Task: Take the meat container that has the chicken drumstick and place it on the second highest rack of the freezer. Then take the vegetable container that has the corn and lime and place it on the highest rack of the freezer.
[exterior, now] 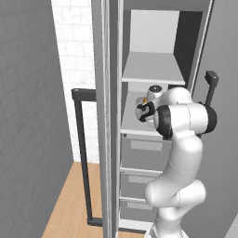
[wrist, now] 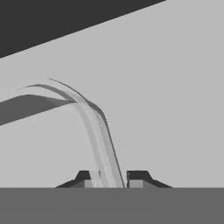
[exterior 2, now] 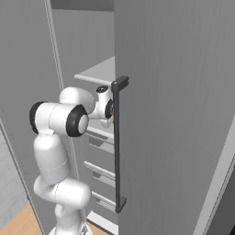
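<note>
One container of two is in hand: I'm reaching into the freezer [exterior: 111,139], with my end effector [wrist: 111,179] over the second highest rack [exterior: 132,123]. The meat container's clear rim [wrist: 94,127] runs between my fingertips from 6 o'clock up toward 10. I can't tell whether I'm clamped on it or loose. An orange speck at 12 o'clock of my wrist is probably the chicken drumstick [exterior: 145,99]. Next up is letting go fully and backing straight out (without dragging it). No readable labels anywhere.

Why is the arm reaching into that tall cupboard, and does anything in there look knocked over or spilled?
Nothing stands out. The gripper straddles a container's thin rim over the second shelf of the freezer; shelves and drawers sit straight, and nothing looks spilled.
</note>
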You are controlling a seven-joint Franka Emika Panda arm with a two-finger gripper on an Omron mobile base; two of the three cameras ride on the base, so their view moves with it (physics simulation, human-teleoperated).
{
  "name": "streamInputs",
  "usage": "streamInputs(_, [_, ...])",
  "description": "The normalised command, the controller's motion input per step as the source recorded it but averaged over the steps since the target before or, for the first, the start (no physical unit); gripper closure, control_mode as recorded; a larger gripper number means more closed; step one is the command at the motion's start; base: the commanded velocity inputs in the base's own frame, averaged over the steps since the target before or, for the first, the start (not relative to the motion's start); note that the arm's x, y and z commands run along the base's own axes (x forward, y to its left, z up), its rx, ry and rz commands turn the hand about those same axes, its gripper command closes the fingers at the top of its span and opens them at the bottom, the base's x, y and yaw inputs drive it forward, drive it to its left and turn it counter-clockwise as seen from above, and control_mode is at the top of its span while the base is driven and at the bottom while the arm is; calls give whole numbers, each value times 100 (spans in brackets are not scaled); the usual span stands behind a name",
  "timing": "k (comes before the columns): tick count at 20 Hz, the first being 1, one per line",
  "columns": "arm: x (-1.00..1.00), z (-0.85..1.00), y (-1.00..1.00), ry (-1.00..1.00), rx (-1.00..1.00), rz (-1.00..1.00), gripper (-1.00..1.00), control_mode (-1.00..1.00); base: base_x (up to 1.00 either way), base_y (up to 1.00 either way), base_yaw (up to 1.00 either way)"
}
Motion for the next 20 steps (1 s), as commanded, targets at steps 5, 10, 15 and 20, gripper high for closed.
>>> streamInputs(5, [0,-2,0,0,0,0,100,-100,0,0,0])
streamInputs(10, [0,0,0,0,0,0,-100,-100,0,0,0])
streamInputs(15, [0,0,0,0,0,0,-100,-100,0,0,0])
streamInputs(20, [0,0,0,0,0,0,-100,-100,0,0,0])
